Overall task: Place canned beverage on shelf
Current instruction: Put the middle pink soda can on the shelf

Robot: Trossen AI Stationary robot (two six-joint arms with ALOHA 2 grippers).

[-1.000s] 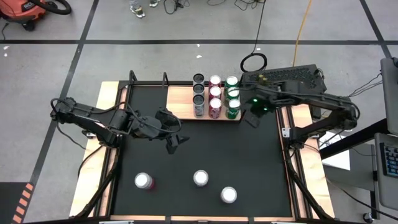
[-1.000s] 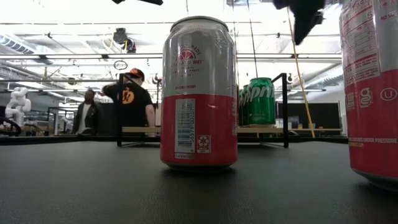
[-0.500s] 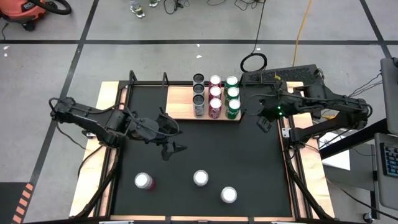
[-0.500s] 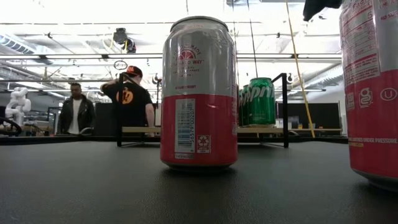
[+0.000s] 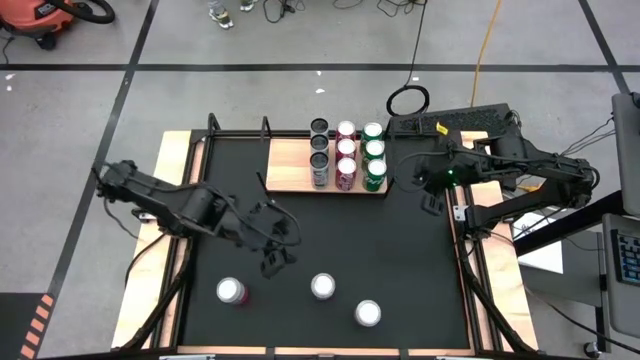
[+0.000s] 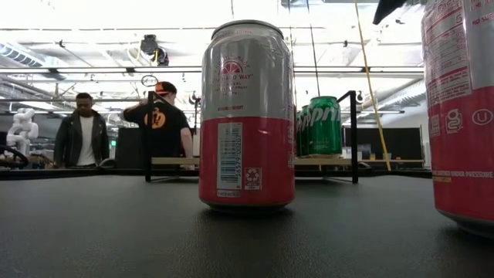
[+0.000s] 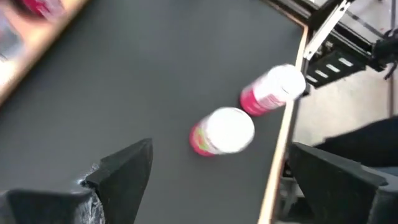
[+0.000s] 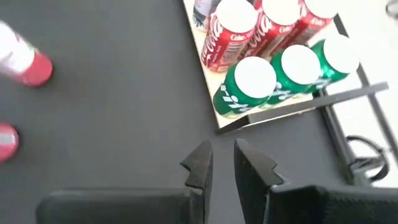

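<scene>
The shelf is a wooden board at the mat's far edge; several black, red and green cans stand on its right half. The same cans appear in the right wrist view. Three pink-and-white cans stand upright on the black mat near its front edge: one left, one middle, one right. My left gripper hangs open above the mat, between the left and middle cans and farther back; its wrist view shows the middle can ahead of it. My right gripper is slightly open and empty, right of the shelf's near right corner.
Black posts and a metal frame run along the mat's sides, with wooden strips outside them. The shelf's left half is bare wood. People stand in the room behind the table. Open mat lies between the shelf and the front cans.
My left gripper has moved toward the table's near edge, closer to the front cans, and tipped further downward, staying open. My right gripper has drawn away from the shelf toward the table's right edge and risen, then held still, slightly open.
</scene>
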